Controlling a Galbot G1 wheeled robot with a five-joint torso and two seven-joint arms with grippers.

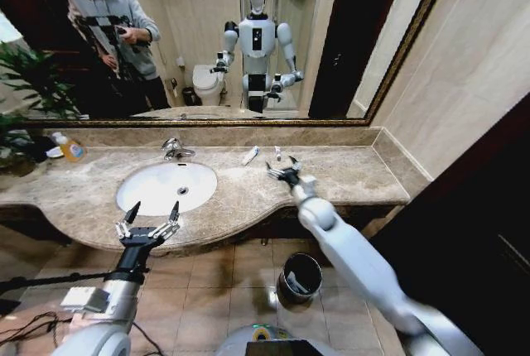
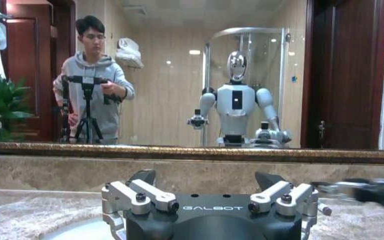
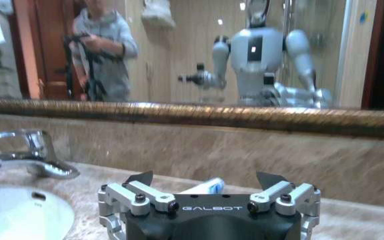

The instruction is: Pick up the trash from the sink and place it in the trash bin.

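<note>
The white oval sink (image 1: 147,194) is set in the beige marble counter, with its chrome tap (image 1: 174,149) behind it. A white toiletry tube (image 1: 249,155) lies on the counter to the right of the tap, and a small white piece (image 1: 277,153) lies just beyond it. My right gripper (image 1: 284,172) hovers open over the counter a little in front of these two. In the right wrist view the tube (image 3: 204,186) lies ahead between the spread fingers. My left gripper (image 1: 149,222) is open at the sink's front rim. The dark trash bin (image 1: 300,277) stands on the floor below the counter.
A clear bottle of orange liquid (image 1: 70,149) and a green plant (image 1: 25,83) sit at the counter's far left. The mirror and backsplash run along the back. A side wall closes off the right end. The floor around the bin is tiled.
</note>
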